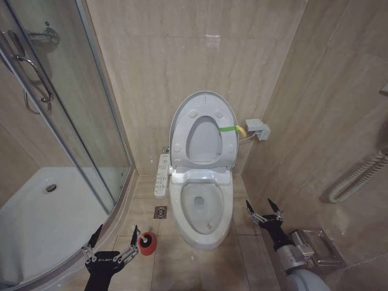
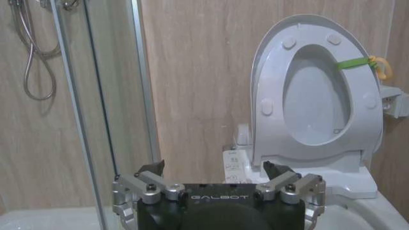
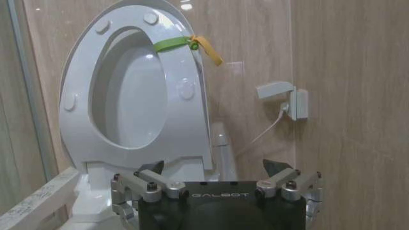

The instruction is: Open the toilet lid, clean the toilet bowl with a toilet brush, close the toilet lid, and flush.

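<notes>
Left tool (image 1: pixel 113 239) open over beige floor tiles (image 1: pixel 182 260), toilet lid (image 1: pixel 203 109) raised

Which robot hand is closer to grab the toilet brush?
The left gripper. It hangs open right beside the toilet brush on the floor, left of the toilet bowl. The right gripper is open too, across the bowl.

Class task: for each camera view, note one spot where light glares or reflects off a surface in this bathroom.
Head view: a bright patch glares on the wall tile above the raised toilet lid. Left wrist view: the shower glass carries pale reflections. Right wrist view: highlights shine on the lid's glossy inside.
</notes>
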